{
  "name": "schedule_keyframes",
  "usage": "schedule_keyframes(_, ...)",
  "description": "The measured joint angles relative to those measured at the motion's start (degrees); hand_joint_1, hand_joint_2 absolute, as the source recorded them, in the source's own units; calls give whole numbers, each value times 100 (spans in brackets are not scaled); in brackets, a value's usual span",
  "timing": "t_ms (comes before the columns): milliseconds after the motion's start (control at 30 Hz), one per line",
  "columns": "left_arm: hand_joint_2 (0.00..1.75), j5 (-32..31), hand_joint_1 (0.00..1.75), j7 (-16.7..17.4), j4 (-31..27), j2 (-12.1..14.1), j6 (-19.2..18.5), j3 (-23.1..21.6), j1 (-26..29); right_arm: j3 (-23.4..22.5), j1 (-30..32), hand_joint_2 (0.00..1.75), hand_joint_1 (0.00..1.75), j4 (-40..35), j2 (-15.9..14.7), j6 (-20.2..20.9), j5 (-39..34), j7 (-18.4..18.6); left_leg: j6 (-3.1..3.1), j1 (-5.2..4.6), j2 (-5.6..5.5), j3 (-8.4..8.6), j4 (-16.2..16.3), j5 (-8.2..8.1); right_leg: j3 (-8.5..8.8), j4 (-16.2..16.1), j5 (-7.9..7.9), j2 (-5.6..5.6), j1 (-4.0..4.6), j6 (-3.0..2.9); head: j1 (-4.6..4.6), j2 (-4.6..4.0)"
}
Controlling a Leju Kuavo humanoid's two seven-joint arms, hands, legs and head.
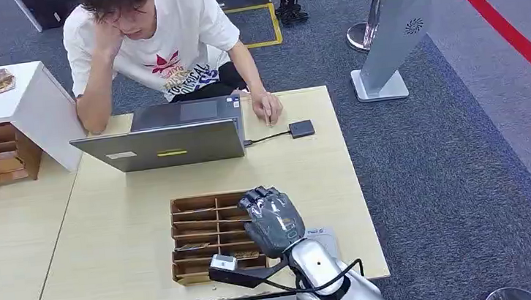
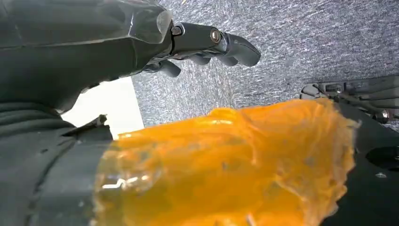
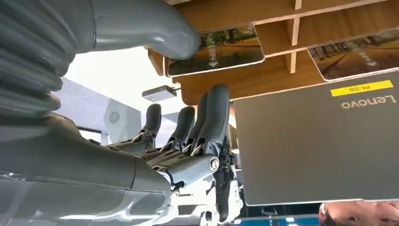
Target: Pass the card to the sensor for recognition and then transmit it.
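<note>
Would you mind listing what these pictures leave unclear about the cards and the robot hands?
- Head view: the right robot hand covers part of the wooden tray, hiding cards beneath.
- Right wrist view: the thumb overlaps one card; contact is unclear.
- Left wrist view: an orange blur blocks much; the left robot hand appears empty.

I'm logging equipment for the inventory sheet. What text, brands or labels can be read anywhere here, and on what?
"Lenovo": on the laptop lid, shown upside down in the right wrist view.
"P4-208": yellow sticker on that lid; small, so my reading is unsure.
Person's T-shirt print: too blurred to read.
Cards in the wooden organizer: print too small.
</note>
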Motion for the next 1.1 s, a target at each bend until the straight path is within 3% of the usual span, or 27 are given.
schedule_keyframes(233, 0, 0, 0, 0, 0, 0, 0, 0, 0, 0, -1, 175, 91, 15, 20, 59, -17, 4, 0, 0, 0, 0, 0, 0, 0, 0, 0, 0, 0, 0, 0, 0)
schedule_keyframes(333, 0, 0, 0, 0, 0, 0, 0, 0, -1, 0, -1, 175, 110, 39, 22, 61, -30, 0, 0, 0, 0, 0, 0, 0, 0, 0, 0, 0, 0, 0, 0, 0)
schedule_keyframes(400, 0, 0, 0, -2, 0, 0, 0, 0, -1, 0, 0, 175, 140, 57, 28, 72, -33, -2, 0, 0, 0, 0, 0, 0, 0, 0, 0, 0, 0, 0, 0, 0)
schedule_keyframes(467, 0, 0, 0, -2, 0, 0, 0, 2, -1, 0, 0, 175, 140, 79, 39, 70, -48, -11, 0, 0, 0, 0, 0, 0, 0, 0, 0, 0, 0, 0, 0, 0)
schedule_keyframes(600, 0, 0, 0, -4, 0, 0, 0, 22, -2, 0, -2, 175, 169, 111, 65, 66, -87, -55, 0, 0, 0, 1, 0, 0, 0, 0, 0, 0, 0, 0, 0, 0)
schedule_keyframes(1100, 0, 0, 0, -22, 0, 0, 0, 66, -3, 0, -34, 175, 173, 157, 68, 59, -125, -57, 0, 0, 0, 1, 0, 0, 0, 0, 0, 0, 0, 0, 0, 0)
